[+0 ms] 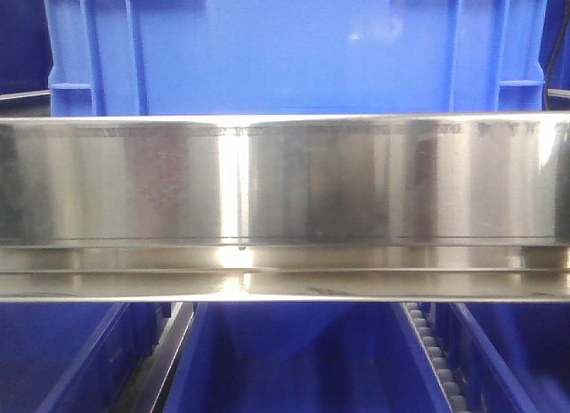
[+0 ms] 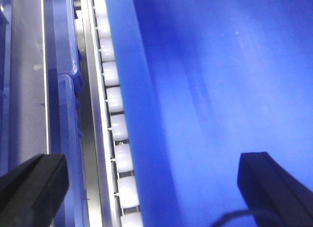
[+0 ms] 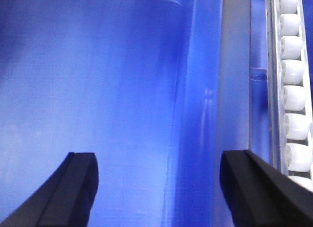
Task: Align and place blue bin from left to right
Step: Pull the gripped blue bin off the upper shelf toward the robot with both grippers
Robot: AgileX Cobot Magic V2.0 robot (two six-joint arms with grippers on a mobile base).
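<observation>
The blue bin (image 1: 303,360) lies in the upper middle of the front view, above the steel beam. In the left wrist view my left gripper (image 2: 151,188) is open, its jaws standing either side of the bin's left wall (image 2: 146,139): one finger (image 2: 29,188) is outside over the neighbouring lane, the other finger (image 2: 274,188) is over the bin's inside. The right wrist view shows my right gripper (image 3: 161,188) open astride the bin's right wall (image 3: 195,114). Neither gripper shows in the front view.
A polished steel beam (image 1: 285,199) crosses the front view. Another blue bin (image 1: 294,48) stands below it. White roller tracks (image 2: 117,129) (image 3: 293,90) run along both sides of the bin. More blue bins (image 1: 62,360) (image 1: 525,351) flank it.
</observation>
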